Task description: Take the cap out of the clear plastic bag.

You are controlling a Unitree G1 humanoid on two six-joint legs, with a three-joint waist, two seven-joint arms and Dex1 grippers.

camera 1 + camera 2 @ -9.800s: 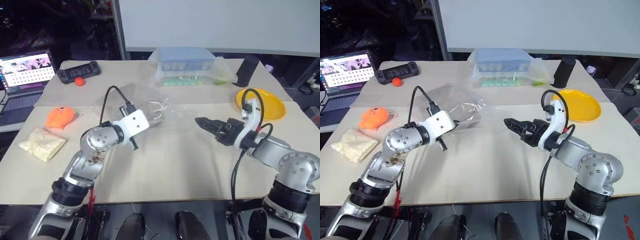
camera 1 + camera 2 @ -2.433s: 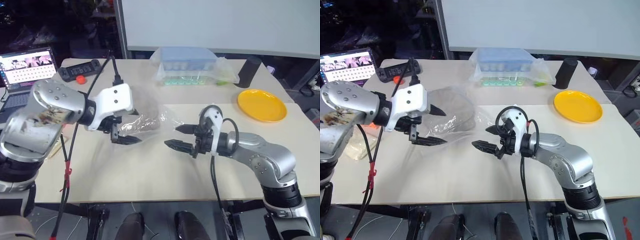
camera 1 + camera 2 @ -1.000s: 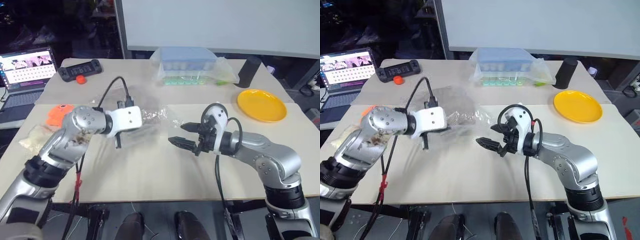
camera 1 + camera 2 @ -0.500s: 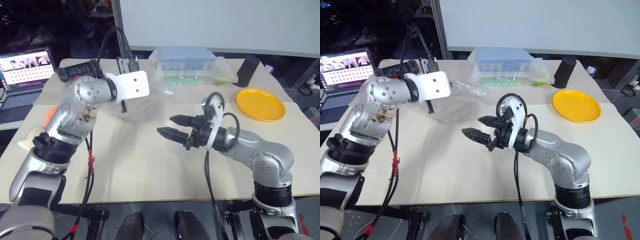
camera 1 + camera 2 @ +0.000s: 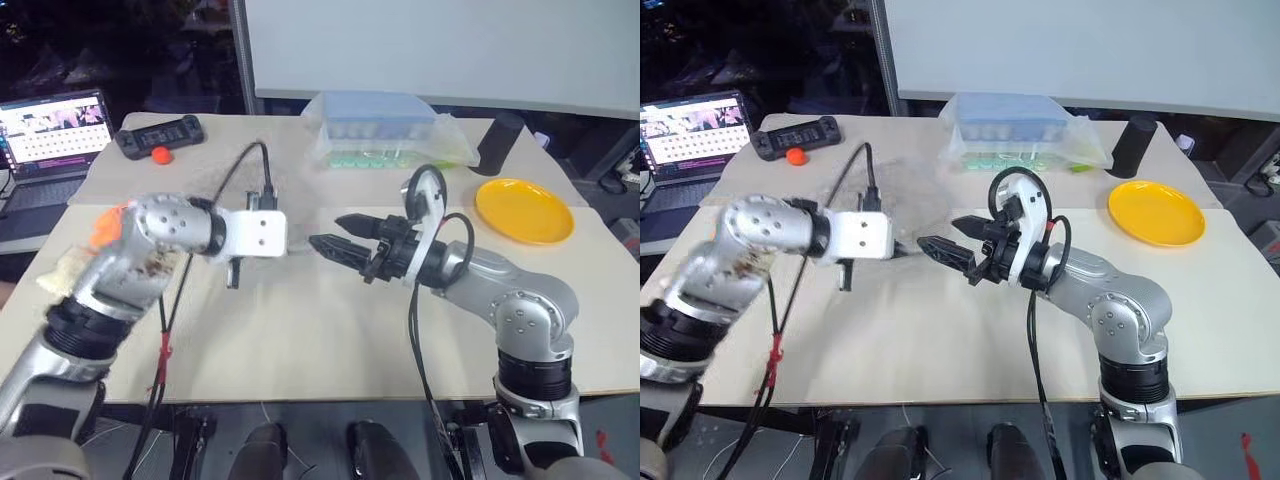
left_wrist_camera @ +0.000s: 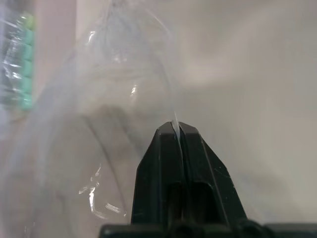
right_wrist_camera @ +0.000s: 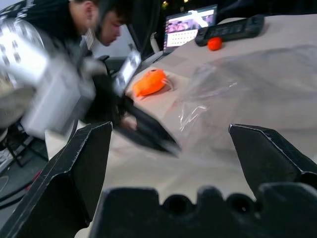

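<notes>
The soft beige-tan fabric cap point(image 6: 74, 148) is only a dim brownish shape behind the thin, crinkly clear plastic bag point(image 5: 902, 192), so its brim and crown cannot be told apart. The robot's left arm hides the bag's near part in the head views, and the left gripper's fingers there are just a dark tip too small to read. Near the table's left edge, the orange object point(image 5: 106, 226) and the pale bag of white grains point(image 5: 58, 275) are mostly covered by that arm. The laptop point(image 5: 50, 140) is cut off by the picture's left edge.
</notes>
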